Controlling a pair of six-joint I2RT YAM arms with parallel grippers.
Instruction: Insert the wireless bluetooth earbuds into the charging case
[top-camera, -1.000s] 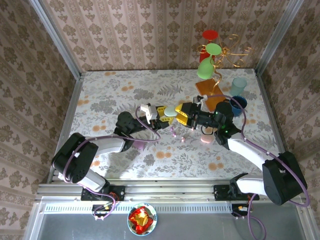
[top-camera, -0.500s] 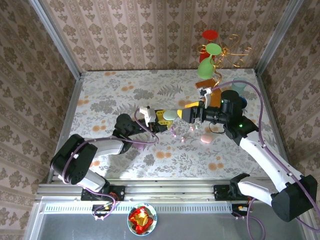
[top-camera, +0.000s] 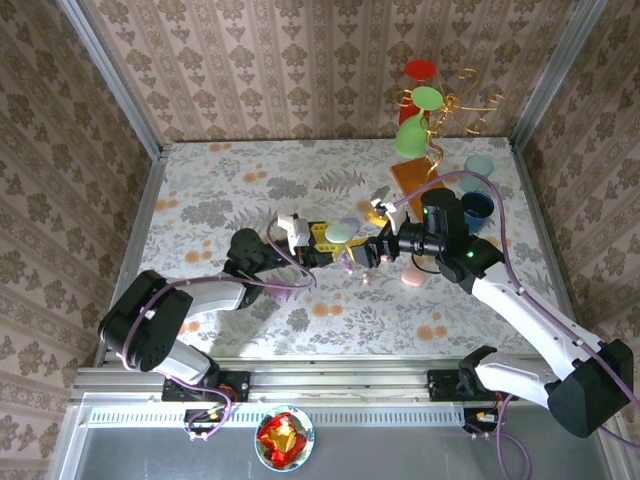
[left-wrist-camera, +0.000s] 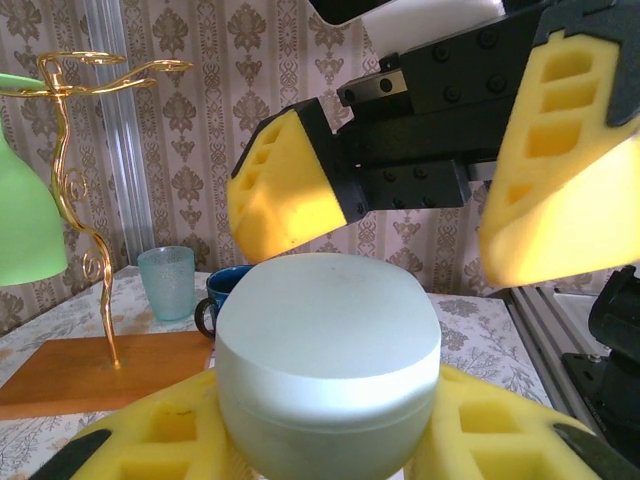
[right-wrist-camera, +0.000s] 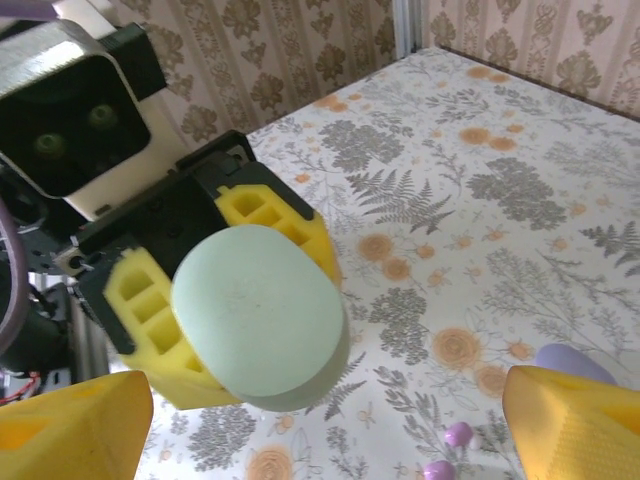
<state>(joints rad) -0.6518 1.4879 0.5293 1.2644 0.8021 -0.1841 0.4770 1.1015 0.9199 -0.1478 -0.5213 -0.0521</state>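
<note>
The charging case (left-wrist-camera: 328, 345), a pale mint round one with its lid (left-wrist-camera: 325, 295) shut, is clamped between the yellow pads (left-wrist-camera: 150, 440) of the left gripper (left-wrist-camera: 320, 445) and appears to be held clear of the table (right-wrist-camera: 480, 150). The right gripper (left-wrist-camera: 425, 175) is presented with its jaws spread wide and nothing between them; in the left wrist view one of its pads hangs close above the case on the left, the other above it on the right, and neither is touching it. Two lilac earbuds (right-wrist-camera: 458, 433) are seen loose on the table, below and to the right of the case in the right wrist view and apart from it. Since the case is closed, the step in hand is judged to be the opening of the lid, and no bud can be put in until that is done. For this to go well, the open jaws should be centred over the case so that both pads meet the lid together, and only above the faint seam that runs round the case; a grip that reaches the lower half would lock the two halves together. The lower half should be kept firmly pinched while the lid is drawn or hinged away, gently, because the smooth rounded plastic is likely to slip or twist. Which way the lid opens cannot be told, so force should be applied slowly
</note>
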